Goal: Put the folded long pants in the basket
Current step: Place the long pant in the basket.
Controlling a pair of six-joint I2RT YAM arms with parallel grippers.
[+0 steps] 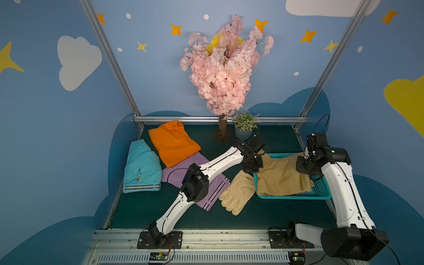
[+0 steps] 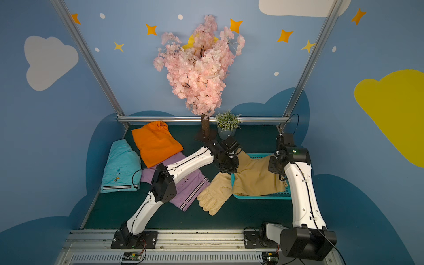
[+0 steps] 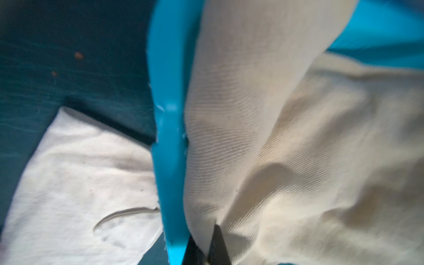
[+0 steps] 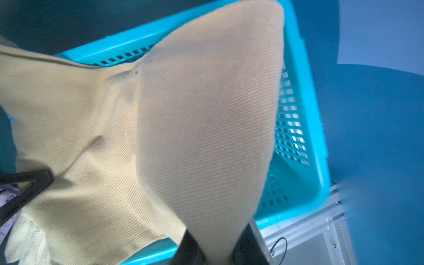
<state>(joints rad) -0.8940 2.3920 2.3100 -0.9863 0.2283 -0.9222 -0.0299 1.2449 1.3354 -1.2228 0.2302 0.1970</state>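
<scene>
The tan folded long pants [image 1: 280, 176] [image 2: 254, 176] lie spread over the teal mesh basket [image 1: 293, 196] [image 2: 263, 196] at the right. My left gripper [image 1: 252, 166] [image 3: 206, 241] is shut on a pinch of the tan cloth [image 3: 298, 137] at the basket's left rim [image 3: 169, 137]. At the pants' right end my right gripper [image 1: 306, 168] [image 4: 215, 252] is shut on a raised fold of tan cloth [image 4: 206, 114] above the basket [image 4: 305, 114]. The orange [image 1: 172, 144], turquoise [image 1: 141, 167] and lilac [image 1: 174, 174] pants lie at the left, the lilac pair partly under my left arm.
A cream work glove [image 1: 238, 195] [image 3: 80, 183] lies on the mat against the basket's left side. A pink blossom tree [image 1: 223, 130] and a grey plant pot [image 1: 243, 133] stand at the back, close behind my left wrist. The metal rail runs along the front edge.
</scene>
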